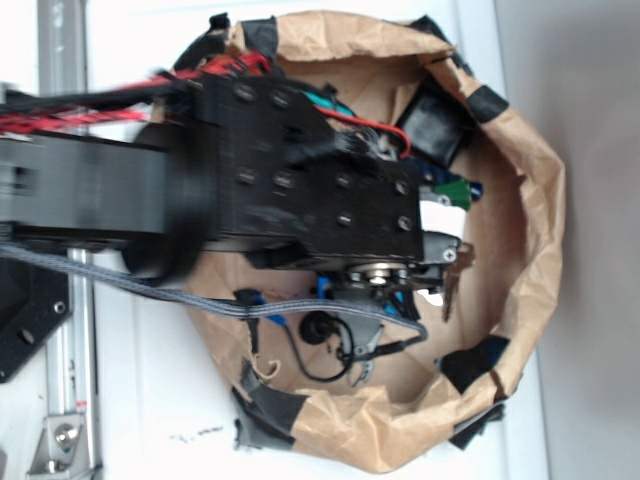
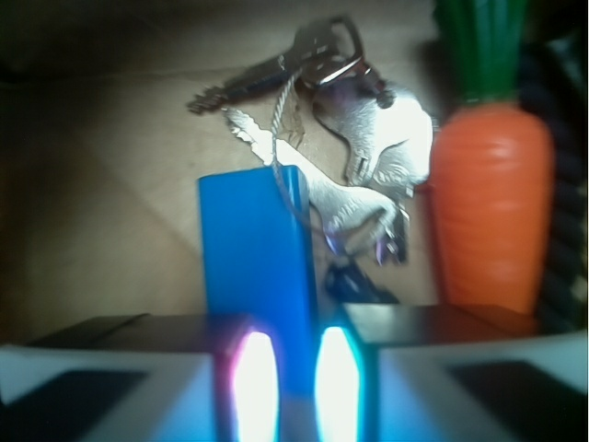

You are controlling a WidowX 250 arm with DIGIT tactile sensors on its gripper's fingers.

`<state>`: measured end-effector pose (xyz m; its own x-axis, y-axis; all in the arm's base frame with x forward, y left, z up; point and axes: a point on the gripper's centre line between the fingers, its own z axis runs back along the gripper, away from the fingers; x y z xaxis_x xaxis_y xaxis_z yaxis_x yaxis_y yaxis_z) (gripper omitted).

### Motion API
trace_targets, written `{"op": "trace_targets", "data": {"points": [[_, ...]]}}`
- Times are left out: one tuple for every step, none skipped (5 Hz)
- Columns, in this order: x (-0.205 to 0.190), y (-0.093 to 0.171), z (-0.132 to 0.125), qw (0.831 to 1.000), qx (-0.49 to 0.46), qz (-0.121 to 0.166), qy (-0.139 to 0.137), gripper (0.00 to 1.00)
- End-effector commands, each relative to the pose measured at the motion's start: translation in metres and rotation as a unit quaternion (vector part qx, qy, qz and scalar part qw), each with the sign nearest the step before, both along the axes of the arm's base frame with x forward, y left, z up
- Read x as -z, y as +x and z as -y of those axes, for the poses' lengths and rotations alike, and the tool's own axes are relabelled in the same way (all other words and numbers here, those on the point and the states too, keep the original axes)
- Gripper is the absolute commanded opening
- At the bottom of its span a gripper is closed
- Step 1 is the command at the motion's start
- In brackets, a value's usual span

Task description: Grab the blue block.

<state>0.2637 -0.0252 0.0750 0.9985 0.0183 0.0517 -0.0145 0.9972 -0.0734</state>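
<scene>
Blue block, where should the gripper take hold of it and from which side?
Grip the blue block across its two broad flat faces at the near end, coming in along its length. It stands on edge as a thin slab, and the gripper is still above it, clear of keys and carrot.

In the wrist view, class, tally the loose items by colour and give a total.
Blue: 1, the blue block
Orange with green top: 1, the toy carrot
Silver: 1, the bunch of keys
Total: 3

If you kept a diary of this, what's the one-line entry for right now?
gripper: open above blue block | beside block: keys, toy carrot | setting: paper bag
</scene>
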Motion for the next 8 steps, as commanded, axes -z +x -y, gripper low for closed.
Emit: {"op": "trace_targets", "data": {"points": [[-0.014,0.006,0.014,1.0,0.019,0.008,0.008,0.3],[0.003,0.005,0.007,1.0,0.022,-0.003,0.016,1.0],[0.025,0.008,0.018,0.999,0.029,0.014,0.002,1.0],[0.05,0.003,0.026,0.999,0.047,0.003,0.025,1.0],[0.076,-0.001,0.032,0.998,0.054,-0.024,0.024,1.0],[0.07,-0.004,0.034,0.999,0.044,-0.018,0.025,0.0],[0.045,0.001,0.024,1.0,0.026,-0.003,0.001,0.0],[0.024,0.005,0.012,1.0,0.007,0.013,-0.014,0.0]]}}
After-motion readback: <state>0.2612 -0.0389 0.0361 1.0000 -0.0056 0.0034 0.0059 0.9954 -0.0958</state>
